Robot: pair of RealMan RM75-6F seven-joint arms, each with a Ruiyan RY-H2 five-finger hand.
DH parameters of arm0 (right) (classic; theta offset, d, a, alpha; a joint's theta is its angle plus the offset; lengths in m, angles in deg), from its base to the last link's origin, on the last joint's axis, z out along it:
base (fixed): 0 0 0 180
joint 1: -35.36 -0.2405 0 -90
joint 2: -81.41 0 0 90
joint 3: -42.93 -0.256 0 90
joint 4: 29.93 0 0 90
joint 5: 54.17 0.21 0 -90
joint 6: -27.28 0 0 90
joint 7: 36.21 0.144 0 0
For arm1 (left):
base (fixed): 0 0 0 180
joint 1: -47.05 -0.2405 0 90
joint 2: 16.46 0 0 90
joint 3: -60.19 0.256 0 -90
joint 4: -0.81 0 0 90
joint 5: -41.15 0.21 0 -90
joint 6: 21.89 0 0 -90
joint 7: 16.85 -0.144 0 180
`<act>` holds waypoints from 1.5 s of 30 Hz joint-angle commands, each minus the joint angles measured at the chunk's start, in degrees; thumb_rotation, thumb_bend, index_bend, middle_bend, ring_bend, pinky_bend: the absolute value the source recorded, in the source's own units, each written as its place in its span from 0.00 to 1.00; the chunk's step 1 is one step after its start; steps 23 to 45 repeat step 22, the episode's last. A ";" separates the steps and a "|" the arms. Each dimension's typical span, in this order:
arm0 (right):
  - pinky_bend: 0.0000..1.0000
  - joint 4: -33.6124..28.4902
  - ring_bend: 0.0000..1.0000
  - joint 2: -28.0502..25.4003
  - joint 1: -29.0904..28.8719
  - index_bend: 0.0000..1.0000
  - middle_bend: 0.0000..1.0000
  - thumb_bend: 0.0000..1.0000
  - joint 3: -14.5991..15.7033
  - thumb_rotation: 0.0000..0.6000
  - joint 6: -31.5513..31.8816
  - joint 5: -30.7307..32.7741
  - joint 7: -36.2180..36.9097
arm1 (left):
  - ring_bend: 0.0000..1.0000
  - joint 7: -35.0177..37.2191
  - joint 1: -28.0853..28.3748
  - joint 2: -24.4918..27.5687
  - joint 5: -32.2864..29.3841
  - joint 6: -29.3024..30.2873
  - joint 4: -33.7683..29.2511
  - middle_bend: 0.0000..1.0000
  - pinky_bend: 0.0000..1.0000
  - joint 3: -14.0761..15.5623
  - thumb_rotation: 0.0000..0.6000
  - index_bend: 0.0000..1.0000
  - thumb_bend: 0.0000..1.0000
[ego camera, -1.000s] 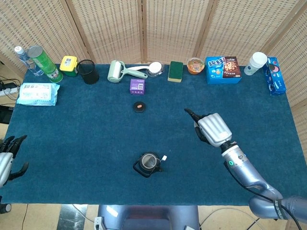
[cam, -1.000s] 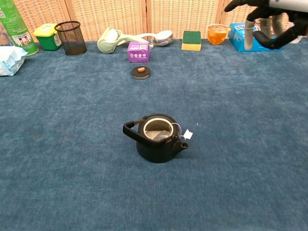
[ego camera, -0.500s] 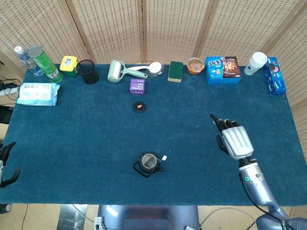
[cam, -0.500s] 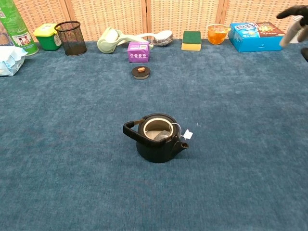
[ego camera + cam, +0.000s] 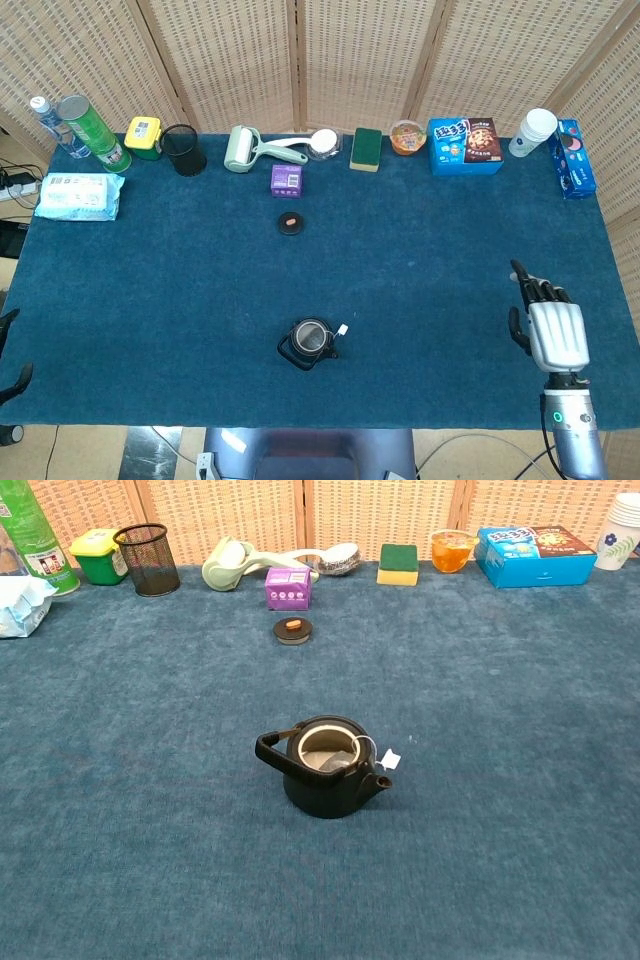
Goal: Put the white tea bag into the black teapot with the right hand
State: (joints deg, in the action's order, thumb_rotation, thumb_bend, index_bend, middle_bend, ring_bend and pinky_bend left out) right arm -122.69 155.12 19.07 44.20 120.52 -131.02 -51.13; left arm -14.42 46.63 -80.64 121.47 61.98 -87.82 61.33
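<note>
The white tea bag already lies inside the lidless black teapot, well left of the empty, open-fingered right hand.

Head view looks steeply down over the whole tabletop; chest view sits lower, nearer; both share the teapot.

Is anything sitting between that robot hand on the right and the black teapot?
Nothing visible: only bare blue cloth lies between the right hand and the black teapot. The white tea bag seems already inside, its tag hanging outside.
</note>
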 commanded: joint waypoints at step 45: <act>0.33 3.69 0.29 1.13 10.45 0.13 0.29 0.62 0.91 1.00 1.36 -4.91 5.10 | 0.00 -2.43 0.28 -0.27 8.85 2.69 -1.34 0.14 0.12 1.66 1.00 0.03 0.45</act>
